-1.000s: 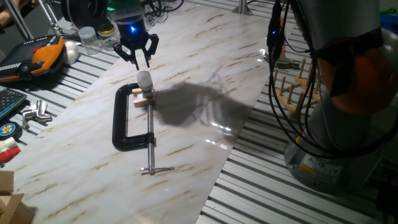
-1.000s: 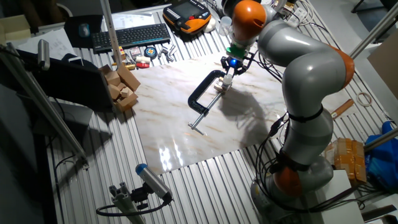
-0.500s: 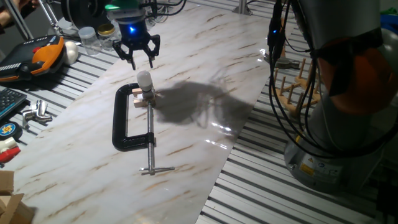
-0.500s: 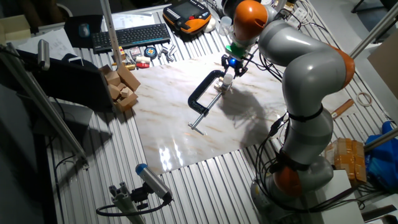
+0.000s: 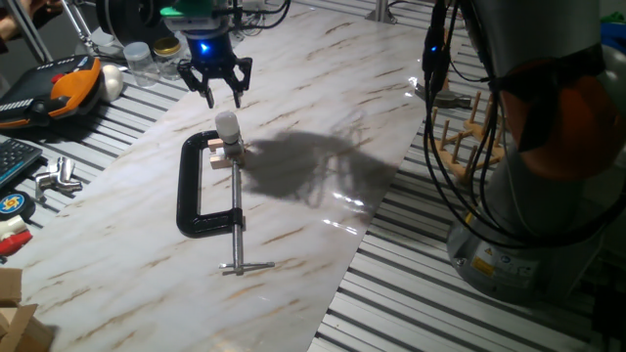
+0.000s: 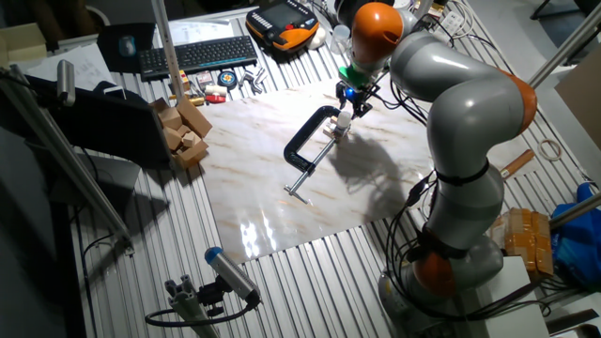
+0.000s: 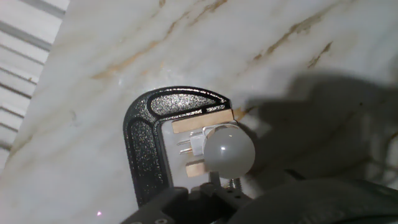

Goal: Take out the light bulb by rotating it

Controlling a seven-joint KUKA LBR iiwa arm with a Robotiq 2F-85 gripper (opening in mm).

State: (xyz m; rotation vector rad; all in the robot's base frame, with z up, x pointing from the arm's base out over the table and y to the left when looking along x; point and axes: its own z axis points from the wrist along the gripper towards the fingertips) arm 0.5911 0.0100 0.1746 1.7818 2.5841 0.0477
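Observation:
The light bulb [image 5: 227,125] is small, frosted white and stands upright in a socket held between small wooden blocks [image 5: 219,153] in a black C-clamp [image 5: 195,190] on the marble board. My gripper [image 5: 223,92] hangs just above and behind the bulb, open and empty, with its fingers apart and not touching it. The other fixed view shows the gripper [image 6: 350,95] above the bulb [image 6: 344,119] and the clamp [image 6: 306,141]. The hand view looks down on the bulb [image 7: 229,152], the clamp [image 7: 146,142] and the wooden blocks [image 7: 201,120]. No fingertips are distinct in the hand view.
Clear glass jars [image 5: 139,61], a larger white ball [image 5: 111,81] and an orange-and-black tool [image 5: 51,90] lie at the back left. A wooden peg rack [image 5: 468,132] stands right of the board. The clamp's screw handle [image 5: 238,256] points toward the front. Wooden blocks [image 6: 183,131] and a keyboard [image 6: 195,54] are off the board.
My gripper has turned about its axis. Its fingers now look wider apart. The bulb and clamp have not moved.

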